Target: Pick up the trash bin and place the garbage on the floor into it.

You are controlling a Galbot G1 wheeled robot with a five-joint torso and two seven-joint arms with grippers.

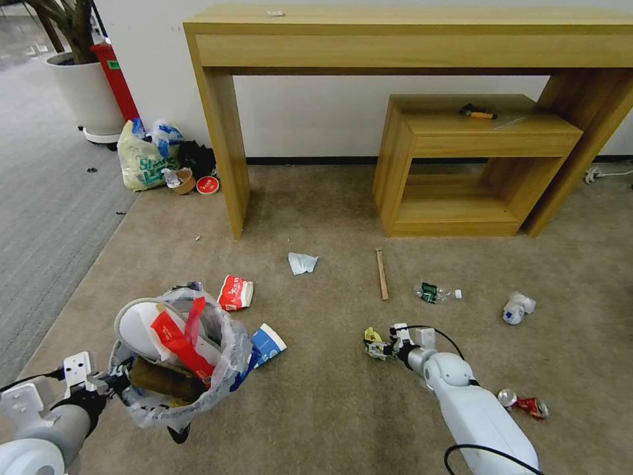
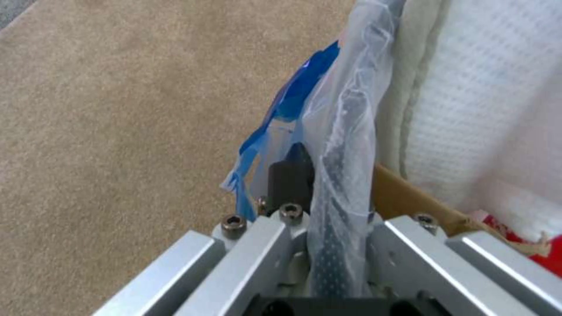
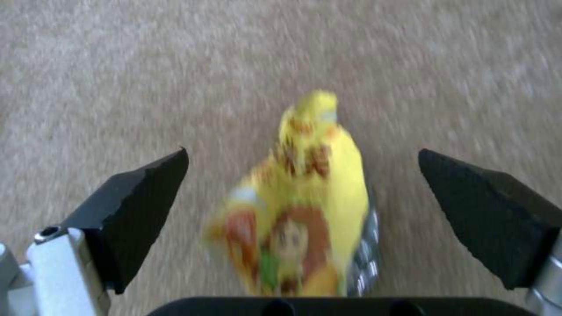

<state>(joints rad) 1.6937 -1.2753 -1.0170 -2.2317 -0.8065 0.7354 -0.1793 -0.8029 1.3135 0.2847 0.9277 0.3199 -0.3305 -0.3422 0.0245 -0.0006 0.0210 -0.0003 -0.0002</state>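
My left end effector (image 1: 105, 381) pinches the trash bin (image 1: 175, 369) rim, low left. My right end effector (image 3: 304, 193) gapes wide around a yellow wrapper (image 3: 307, 210) on the floor (image 1: 330, 409); I should centre, then close gently.

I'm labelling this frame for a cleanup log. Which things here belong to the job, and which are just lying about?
Job:
- round black trash bin lined with clear plastic, clamped in the left end effector
- yellow printed wrapper between the open right end effector
- crushed red paper cup
- wooden stick
- crushed can

Lying about:
- pale-yellow printed shopping bag
- white plant pot
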